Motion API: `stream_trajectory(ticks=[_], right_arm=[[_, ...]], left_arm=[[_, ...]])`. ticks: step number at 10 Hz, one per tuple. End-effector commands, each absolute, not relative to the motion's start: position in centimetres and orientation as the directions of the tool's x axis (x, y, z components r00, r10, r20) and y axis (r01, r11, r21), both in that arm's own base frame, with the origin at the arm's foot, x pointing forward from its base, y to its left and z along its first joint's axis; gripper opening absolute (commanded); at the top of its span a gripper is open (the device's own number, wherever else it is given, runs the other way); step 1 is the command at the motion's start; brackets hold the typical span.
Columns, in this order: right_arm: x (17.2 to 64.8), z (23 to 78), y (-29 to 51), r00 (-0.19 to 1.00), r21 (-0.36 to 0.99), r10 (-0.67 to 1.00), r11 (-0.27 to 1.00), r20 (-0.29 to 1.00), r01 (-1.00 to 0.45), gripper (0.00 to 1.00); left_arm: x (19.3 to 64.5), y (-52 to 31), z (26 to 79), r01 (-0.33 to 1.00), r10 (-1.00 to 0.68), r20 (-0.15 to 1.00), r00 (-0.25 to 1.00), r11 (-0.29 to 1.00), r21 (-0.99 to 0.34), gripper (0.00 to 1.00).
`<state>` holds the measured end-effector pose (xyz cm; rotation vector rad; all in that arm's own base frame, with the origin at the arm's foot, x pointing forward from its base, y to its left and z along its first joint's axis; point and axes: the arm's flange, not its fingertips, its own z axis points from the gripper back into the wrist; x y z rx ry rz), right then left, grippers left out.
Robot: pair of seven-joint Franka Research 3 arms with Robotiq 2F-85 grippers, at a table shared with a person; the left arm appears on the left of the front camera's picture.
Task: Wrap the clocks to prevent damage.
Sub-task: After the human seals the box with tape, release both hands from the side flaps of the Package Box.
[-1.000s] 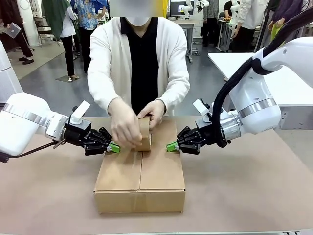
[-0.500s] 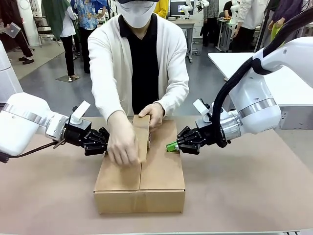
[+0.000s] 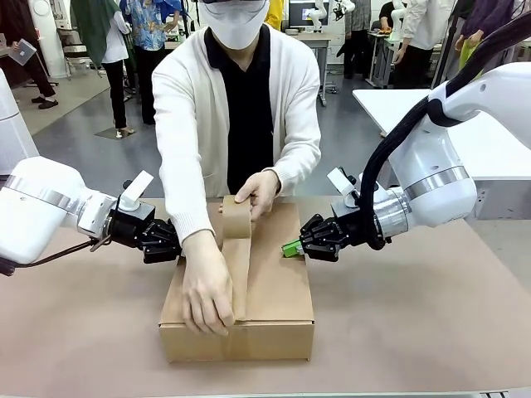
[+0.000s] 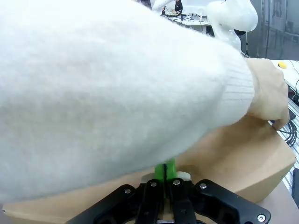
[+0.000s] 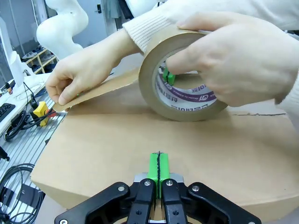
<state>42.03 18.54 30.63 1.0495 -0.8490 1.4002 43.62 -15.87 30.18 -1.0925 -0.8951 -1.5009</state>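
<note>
The one piece of print I can make out is on the tape roll [image 5: 156, 88], in the upper middle of the right wrist view. A purple band [image 5: 187, 97] with white lettering runs round the inside of its core. Toward the lower right of that band, two larger white letters look like "GT". The smaller characters beside them follow the curve and are too small and skewed to read.

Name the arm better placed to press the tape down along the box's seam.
Right, probably. The right gripper, shut, sits at the right edge of the box with bare cardboard between it and the tape strip. The person's sleeve crosses in front of the left gripper, blocking its way.
</note>
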Motion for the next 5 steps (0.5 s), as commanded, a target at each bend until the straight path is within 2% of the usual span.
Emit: stream_trajectory(ticks=[1,5], right_arm=[[41.97,30.28,18.54,0.038,0.079,0.355,-0.101,0.934,-0.992,0.01],[41.97,30.28,18.54,0.038,0.079,0.355,-0.101,0.934,-0.992,0.01]], left_arm=[[43.62,-15.9,29.85,0.982,-0.312,0.948,-0.062,-0.19,0.001,0.0],[43.62,-15.9,29.85,0.982,-0.312,0.948,-0.062,-0.19,0.001,0.0]])
